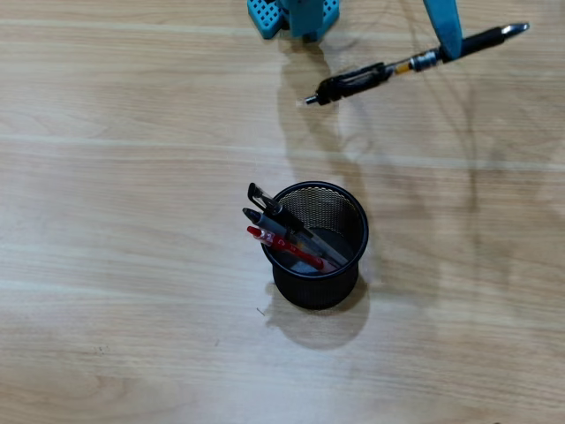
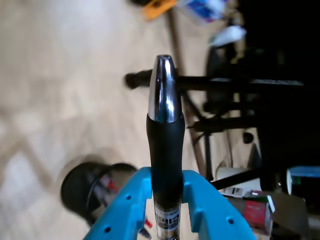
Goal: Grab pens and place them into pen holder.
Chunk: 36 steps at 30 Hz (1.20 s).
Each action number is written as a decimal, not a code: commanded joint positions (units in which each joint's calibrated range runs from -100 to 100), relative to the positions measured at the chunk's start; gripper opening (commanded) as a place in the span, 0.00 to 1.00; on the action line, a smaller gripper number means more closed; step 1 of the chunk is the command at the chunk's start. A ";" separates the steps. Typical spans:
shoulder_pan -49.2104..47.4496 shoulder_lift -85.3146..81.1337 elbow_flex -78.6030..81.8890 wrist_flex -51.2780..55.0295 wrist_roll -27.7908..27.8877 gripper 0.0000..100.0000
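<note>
The black pen (image 2: 165,135) filled the middle of the wrist view, its chrome end pointing up toward 12 o'clock and its barrel pinched between the two blue fingers (image 2: 125,210) of the end effector (image 2: 166,200), which was clenched on it. In the overhead view the same pen (image 1: 415,64) hung above the desk (image 1: 115,265) in the upper right, its long axis running from about 2 o'clock down to 8 o'clock, the dark clip end lower and to the left, the shiny end past the blue finger (image 1: 444,31) on the right.

The pen holder (image 1: 320,246) stood on the desk well apart from the held pen, toward 7 o'clock from it in the overhead view. Three pens (image 1: 287,234) already leaned inside against its left rim, a red one among them. In the wrist view the holder (image 2: 87,187) appeared blurred at lower left. The carry would probably have to go down and left, with the pen tipped more upright so one end could enter the open right half of the cup.
</note>
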 commanded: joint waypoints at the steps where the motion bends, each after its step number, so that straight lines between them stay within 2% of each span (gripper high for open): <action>1: 3.61 -2.93 -2.36 -9.31 -7.11 0.02; 7: 4.89 -2.68 -2.27 -18.33 -17.85 0.02; 11: 7.27 -2.76 -2.18 -21.98 -28.84 0.02; 17: 11.84 -3.10 4.79 -21.61 -29.57 0.02; 20: 13.21 -4.72 10.31 -25.08 -29.63 0.02; 24: 15.13 -7.86 22.71 -38.74 -29.68 0.02; 32: 17.78 -14.99 55.47 -68.81 -33.13 0.02; 36: 18.70 -18.22 70.58 -78.38 -34.70 0.02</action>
